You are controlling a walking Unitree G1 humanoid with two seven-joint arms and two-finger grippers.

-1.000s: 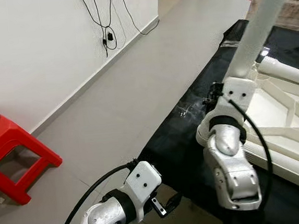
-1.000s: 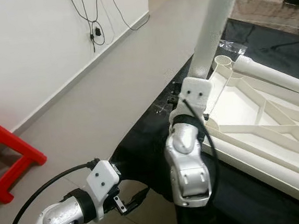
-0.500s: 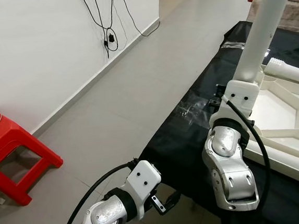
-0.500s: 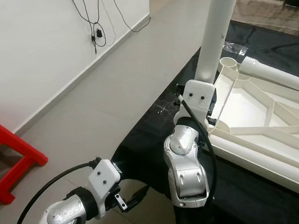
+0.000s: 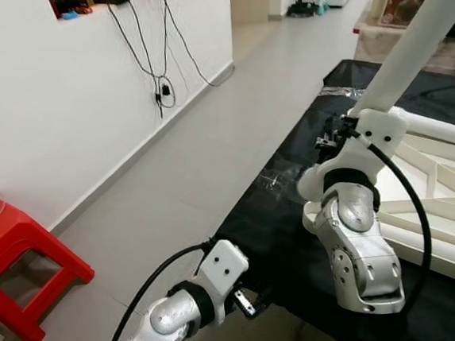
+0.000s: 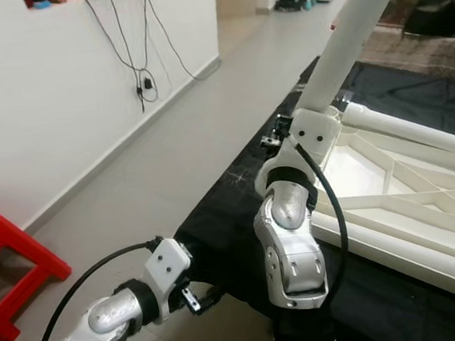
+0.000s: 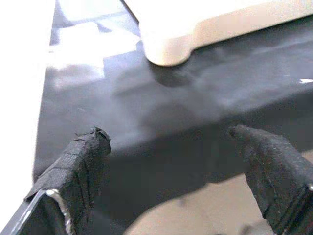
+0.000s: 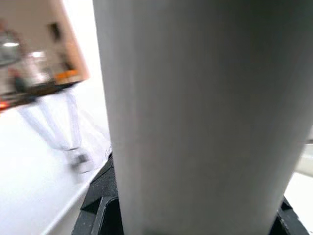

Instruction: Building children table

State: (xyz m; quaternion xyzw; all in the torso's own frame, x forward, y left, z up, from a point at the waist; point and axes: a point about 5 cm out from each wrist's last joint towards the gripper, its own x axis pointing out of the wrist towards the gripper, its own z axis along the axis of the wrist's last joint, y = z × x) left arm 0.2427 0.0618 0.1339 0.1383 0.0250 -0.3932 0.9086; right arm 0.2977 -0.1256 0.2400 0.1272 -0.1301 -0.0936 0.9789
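Toward the right of the frame in the head views, our right hand (image 5: 343,124) grips a long white plastic tube-shaped table leg (image 5: 416,46), which rises tilted toward the upper right corner and runs out of the frame. In the right wrist view the same leg (image 8: 195,112) fills the space between the black fingers (image 8: 98,210), so we judge the hold to be firm. Below it lies the white plastic children's tabletop (image 6: 389,196), upside down with its ribbed underside facing up, on a black sheet (image 5: 287,213) spread over a work table.

We judge the build to be in an early or middle stage. At least one other white tube (image 6: 415,126) lies along the far edge of the tabletop, but we cannot tell whether it is already fitted or only resting there. The leg in our right hand looks close to the near left corner of the tabletop, and seating it is probably the step in hand.

Our left hand (image 7: 176,161) hangs low at the lower left, fingers spread wide and holding nothing, near the edge of the black sheet and a rounded white corner (image 7: 171,46).

Much is hidden: our right arm covers the corner socket, so we cannot see whether the leg's end is inside it. The tabletop's right side is cut off. A red plastic stool (image 5: 21,268) stands at the left edge beside the white wall (image 5: 53,90).
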